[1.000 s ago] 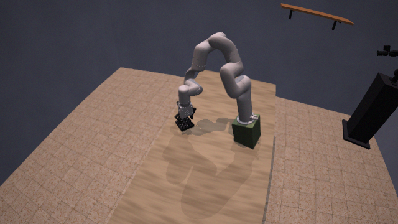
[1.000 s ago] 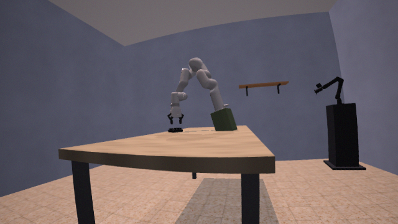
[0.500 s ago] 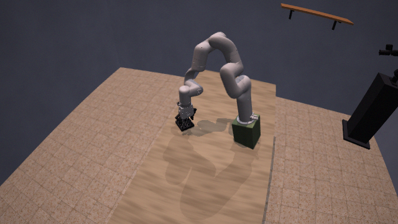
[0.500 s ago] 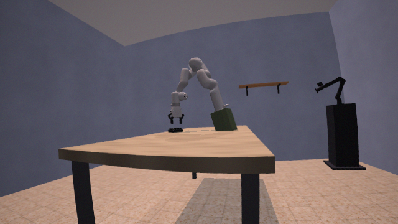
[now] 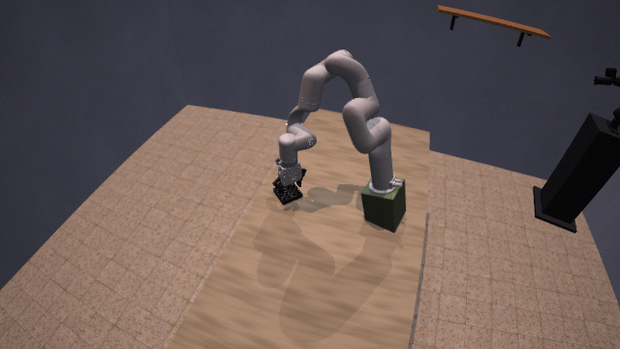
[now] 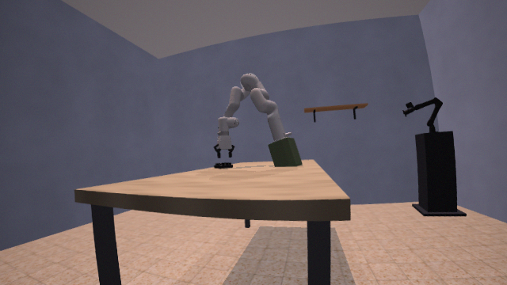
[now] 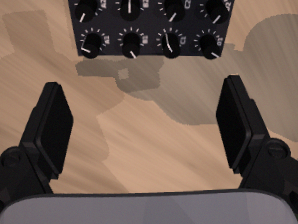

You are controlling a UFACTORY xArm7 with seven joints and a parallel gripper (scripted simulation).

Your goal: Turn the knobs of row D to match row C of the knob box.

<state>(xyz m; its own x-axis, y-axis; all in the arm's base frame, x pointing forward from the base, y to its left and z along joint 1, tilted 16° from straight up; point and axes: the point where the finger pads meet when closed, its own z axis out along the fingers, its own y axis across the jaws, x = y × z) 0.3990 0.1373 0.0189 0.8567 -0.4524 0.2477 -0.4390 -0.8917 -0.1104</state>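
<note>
While the flat black knob box (image 7: 152,12) sits on the pale wooden table (image 6: 253,186), its nearest row of knobs (image 7: 152,43) shows white lines at mixed angles that seem not to match the row behind, so I judge the turning mostly undone. Above the box's near edge, my black two-fingered gripper (image 7: 148,129) hangs spread fully apart, holding and touching nothing.

arm (image 5: 360,113) arched, pincer (image 7: 148,129) wide open, empty
</note>
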